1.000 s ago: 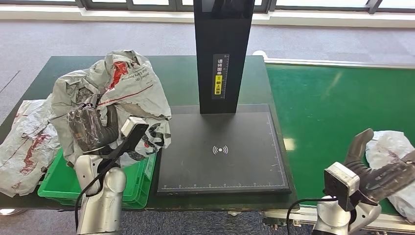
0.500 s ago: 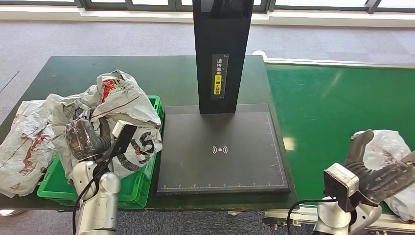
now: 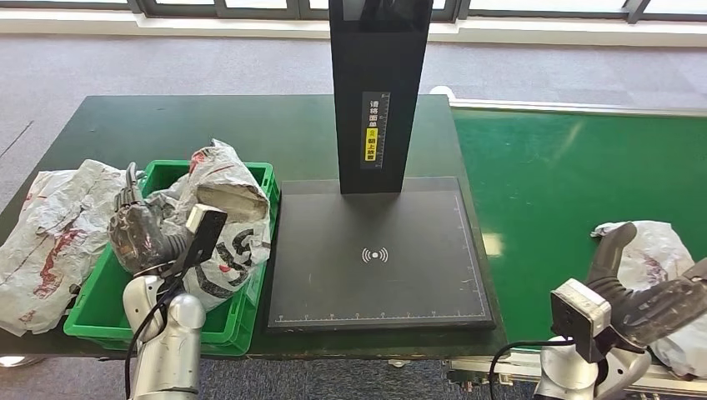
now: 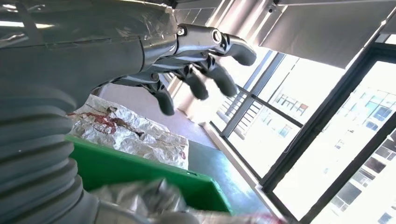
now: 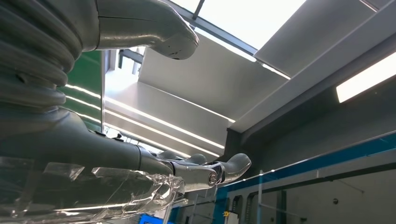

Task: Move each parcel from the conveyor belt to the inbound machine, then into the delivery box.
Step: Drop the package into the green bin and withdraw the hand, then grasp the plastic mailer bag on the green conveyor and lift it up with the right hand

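Lying on the green conveyor belt [image 3: 575, 167] at the near right, the next parcel [image 3: 667, 258] is sitting just beyond the right hand [image 3: 650, 304], whose fingers are spreading beside it. Hovering over the delivery box [image 3: 92, 321] at the left, the left hand [image 3: 137, 237] is hanging with fingers apart and empty, a bagged parcel [image 3: 225, 208] resting inside.

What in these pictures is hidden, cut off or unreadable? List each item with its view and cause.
- Bin floor, head view: hidden by parcel.
- Belt parcel, head view: partly hidden by right robot hand and cut by the picture's edge.
- Scanner top, head view: cut off.
- Scanner label: too small to read.
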You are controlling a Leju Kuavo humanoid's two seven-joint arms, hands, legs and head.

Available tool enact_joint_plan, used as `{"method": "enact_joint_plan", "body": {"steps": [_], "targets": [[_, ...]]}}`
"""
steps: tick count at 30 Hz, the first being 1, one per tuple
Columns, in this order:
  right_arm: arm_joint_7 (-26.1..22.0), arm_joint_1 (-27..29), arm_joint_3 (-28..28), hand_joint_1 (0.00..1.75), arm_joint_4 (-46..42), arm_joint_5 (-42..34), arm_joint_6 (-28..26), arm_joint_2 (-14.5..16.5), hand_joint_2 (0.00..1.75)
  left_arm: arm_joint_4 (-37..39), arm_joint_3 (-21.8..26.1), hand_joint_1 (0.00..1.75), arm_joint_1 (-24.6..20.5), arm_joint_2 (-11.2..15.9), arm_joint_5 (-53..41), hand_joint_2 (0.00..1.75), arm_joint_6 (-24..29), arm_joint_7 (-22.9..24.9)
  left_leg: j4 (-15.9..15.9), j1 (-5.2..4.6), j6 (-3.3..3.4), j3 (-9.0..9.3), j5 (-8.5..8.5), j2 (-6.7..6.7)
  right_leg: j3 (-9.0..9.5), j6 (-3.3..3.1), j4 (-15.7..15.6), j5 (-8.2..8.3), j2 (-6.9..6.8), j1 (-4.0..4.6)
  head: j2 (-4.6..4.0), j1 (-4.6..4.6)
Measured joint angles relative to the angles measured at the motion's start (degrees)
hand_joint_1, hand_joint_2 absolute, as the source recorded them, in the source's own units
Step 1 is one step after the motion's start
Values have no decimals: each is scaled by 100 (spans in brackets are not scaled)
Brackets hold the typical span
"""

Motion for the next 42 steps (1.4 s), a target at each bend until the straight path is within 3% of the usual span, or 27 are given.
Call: {"method": "enact_joint_plan", "body": {"steps": [8, 25, 33, 36, 39, 42], "targets": [[2, 1, 0, 0, 0, 29, 1, -1, 175, -249, 0, 0, 13, -4, 207, 175, 0, -79, 0, 0, 0, 0, 0, 0, 1, 0, 0, 0, 0, 0, -1, 1], [6, 31, -196, 0, 69, 15, 2, -3, 175, -2010, -449, 0, 308, 56, 1745, 175, 0, -1186, -1, 1, 0, -3, -1, -9, 2, 0, 0, -1, -8, 0, -1, 0], [7, 41, -285, 0, 161, 44, 4, -9, 175, -2378, -524, 0, 391, 75, 1795, 175, 0, -1182, -1, 1, 0, -3, 0, -10, 3, 0, 0, -1, -10, 1, -1, 0], [6, 44, -363, 0, 237, 190, 4, -11, 175, -2390, -638, 0, 417, 77, 2450, 175, 0, -1545, -1, 1, 0, -3, -1, -14, 4, 1, -1, -2, -14, 1, 0, 0], [8, 54, -523, 0, 398, 454, 7, -12, 175, -2189, -1092, 0, 521, 99, 3476, 175, -107, -2106, 0, 0, 1, -4, -1, -27, 11, 4, -2, -5, -24, -1, 0, 0], [143, 46, -728, 0, 608, 1150, 10, -12, 175, -1914, -1577, 0, 587, 126, 4524, 175, -1080, -2469, 0, -1, 4, -6, -3, -31, 13, 6, -4, -5, -30, -2, -1, 0]]}}
